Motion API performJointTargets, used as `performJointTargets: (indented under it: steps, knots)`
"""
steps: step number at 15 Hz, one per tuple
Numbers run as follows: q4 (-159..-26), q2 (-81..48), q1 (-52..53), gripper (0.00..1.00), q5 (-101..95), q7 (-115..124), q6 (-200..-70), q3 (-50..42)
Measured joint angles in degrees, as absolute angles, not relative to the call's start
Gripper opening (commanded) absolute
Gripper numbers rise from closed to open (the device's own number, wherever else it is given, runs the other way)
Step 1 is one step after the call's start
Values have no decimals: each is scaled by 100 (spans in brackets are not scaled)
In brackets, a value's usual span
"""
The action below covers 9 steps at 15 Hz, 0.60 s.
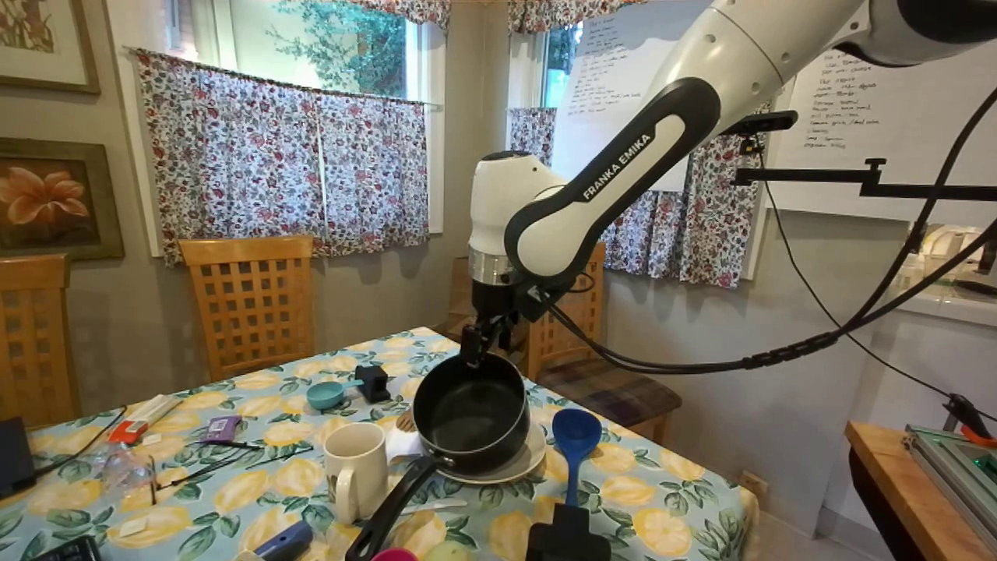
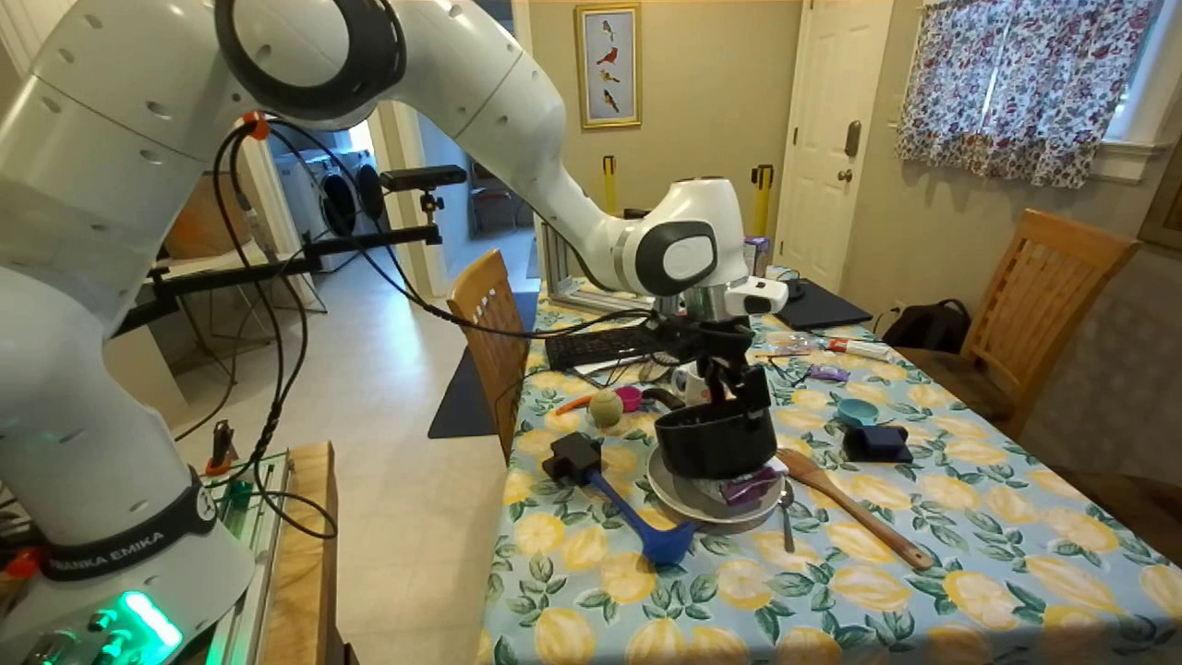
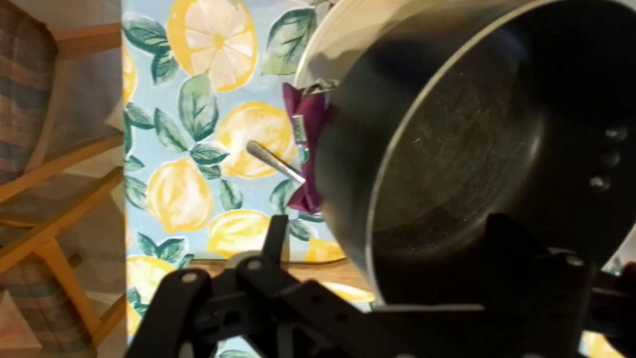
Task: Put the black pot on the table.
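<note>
At the rim of the round black metal pot [image 1: 471, 425], my black two-jawed tool [image 3: 387, 223] stands spread wide, one jaw outside the wall and one within, gripping nothing. The pot sits on a round white plate [image 2: 679, 496] rather than directly on the cloth-covered, lemon-printed worktop [image 2: 720, 628], with a shiny purple packet [image 3: 309, 129] lodged against it or beneath it; I cannot tell which. As I judge it, I have to close on the wall, lift, and set the pot down on the worktop. Pinching a thin rim well away from the long straight black handle [image 1: 401, 499] could let the pot roll in my jaws, since the handle's weight would drag its own side down. That handle lies just beside a white cylindrical ceramic mug [image 1: 356, 460], so a twist while lifting could knock the mug over. If the packet catches, the plate may slide along too. Coming down, I could land the base on the blue plastic ladle [image 1: 577, 432] or the brown wooden spatula [image 2: 859, 511] flanking the plate, leaving it rocking
</note>
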<state>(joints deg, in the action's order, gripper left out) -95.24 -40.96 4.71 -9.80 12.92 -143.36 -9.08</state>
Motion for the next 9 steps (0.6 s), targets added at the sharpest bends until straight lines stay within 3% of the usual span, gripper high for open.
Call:
performJointTargets:
  steps: [9]
  knots:
    - [-9598, -4086, 1090, 100, -1573, 1828, -14259, -1361]
